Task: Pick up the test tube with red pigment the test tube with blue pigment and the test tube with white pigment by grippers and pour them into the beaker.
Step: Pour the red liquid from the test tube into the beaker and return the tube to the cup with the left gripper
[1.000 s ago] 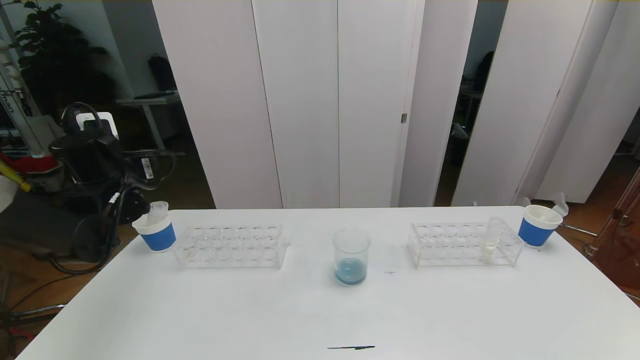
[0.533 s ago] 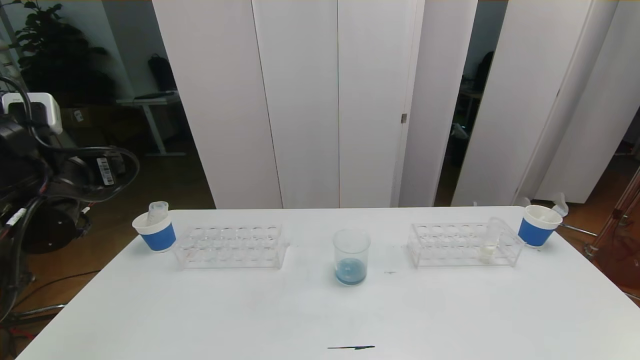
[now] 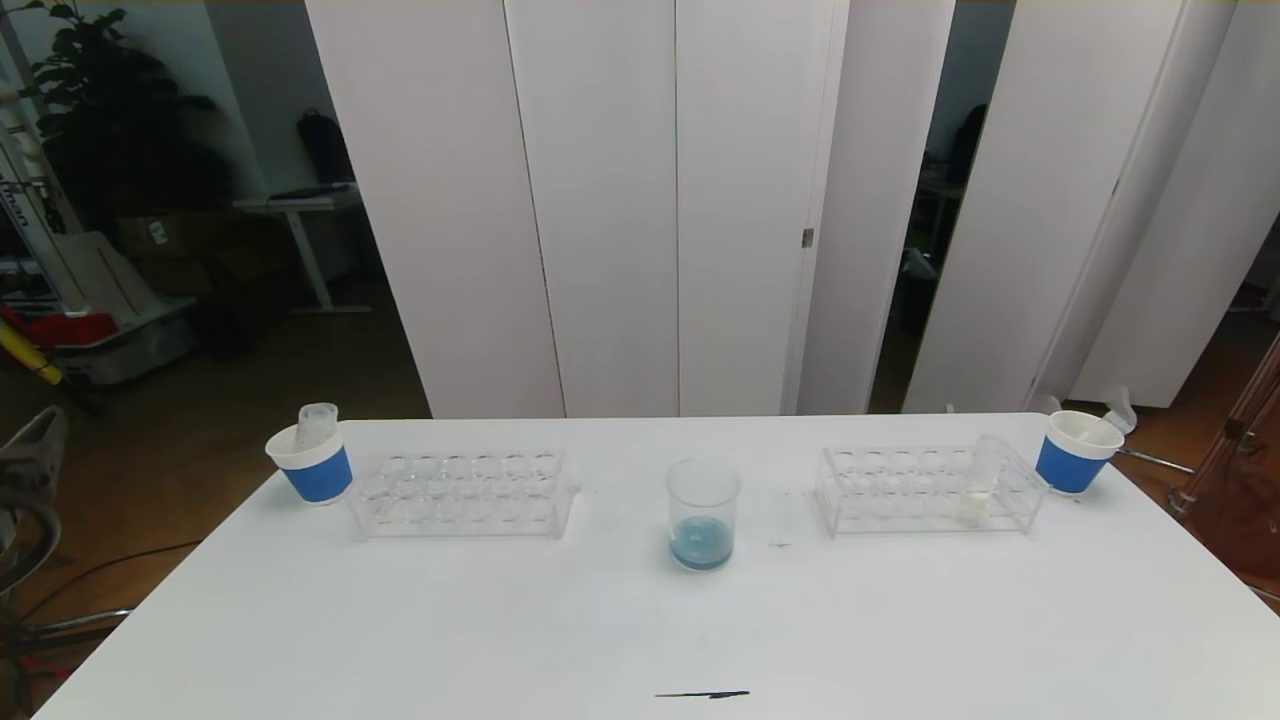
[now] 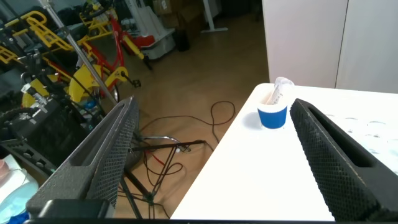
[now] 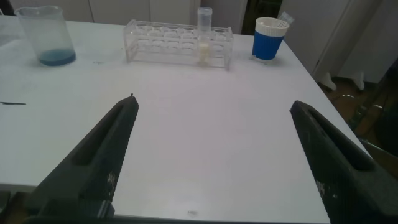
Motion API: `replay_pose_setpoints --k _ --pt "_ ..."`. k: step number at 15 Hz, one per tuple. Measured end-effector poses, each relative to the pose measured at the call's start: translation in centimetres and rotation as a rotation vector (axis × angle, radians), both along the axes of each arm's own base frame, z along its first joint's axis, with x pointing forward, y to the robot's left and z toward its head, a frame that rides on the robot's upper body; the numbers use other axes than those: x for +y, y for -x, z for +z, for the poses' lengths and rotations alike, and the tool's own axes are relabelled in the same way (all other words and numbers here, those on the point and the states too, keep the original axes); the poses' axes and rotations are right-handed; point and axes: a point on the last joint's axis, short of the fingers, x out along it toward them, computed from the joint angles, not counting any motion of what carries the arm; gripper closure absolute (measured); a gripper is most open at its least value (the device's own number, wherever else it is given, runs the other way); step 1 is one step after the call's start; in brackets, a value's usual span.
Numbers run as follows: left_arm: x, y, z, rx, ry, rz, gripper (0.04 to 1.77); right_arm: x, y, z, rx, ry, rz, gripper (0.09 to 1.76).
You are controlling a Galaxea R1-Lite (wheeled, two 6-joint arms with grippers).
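The beaker (image 3: pixel 703 515) stands mid-table with blue pigment in its bottom; the right wrist view has it far off (image 5: pixel 46 37). The test tube with white pigment (image 3: pixel 980 480) stands upright in the right rack (image 3: pixel 905 490), also seen from the right wrist (image 5: pixel 203 37). No tube with red or blue pigment is in view. My left gripper (image 4: pixel 212 104) is open and empty, off the table's left edge over the floor. My right gripper (image 5: pixel 212 102) is open and empty above the table's near right part.
An empty clear rack (image 3: pixel 460 492) sits left of the beaker. A blue-and-white cup (image 3: pixel 312 465) at the far left holds a clear tube (image 4: pixel 280 92). Another such cup (image 3: pixel 1075 450) stands at the far right. A thin dark streak (image 3: pixel 702 694) marks the front edge.
My left arm has pulled back from beside the left cup, moving left and down until it is almost out of the head view. Nothing on the table has moved.
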Motion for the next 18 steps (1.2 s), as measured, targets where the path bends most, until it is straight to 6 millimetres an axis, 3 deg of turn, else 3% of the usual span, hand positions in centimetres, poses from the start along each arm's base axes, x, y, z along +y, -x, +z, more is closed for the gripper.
replay_pose_setpoints --k 4,8,13,18 --pt "0.2 7.9 -1.2 -0.022 0.002 0.005 0.07 0.0 0.0 0.0 0.0 0.0 0.0 0.1" --pt "0.2 13.7 -5.2 -0.022 -0.007 -0.021 0.07 0.0 0.0 0.0 0.0 0.0 0.0 0.1" --pt "-0.5 16.1 -9.5 -0.083 -0.029 -0.377 0.07 0.0 0.0 0.0 0.0 0.0 0.0 0.1" --pt "-0.9 15.5 -13.5 -0.098 0.107 -0.556 0.07 0.0 0.0 0.0 0.0 0.0 0.0 0.1"
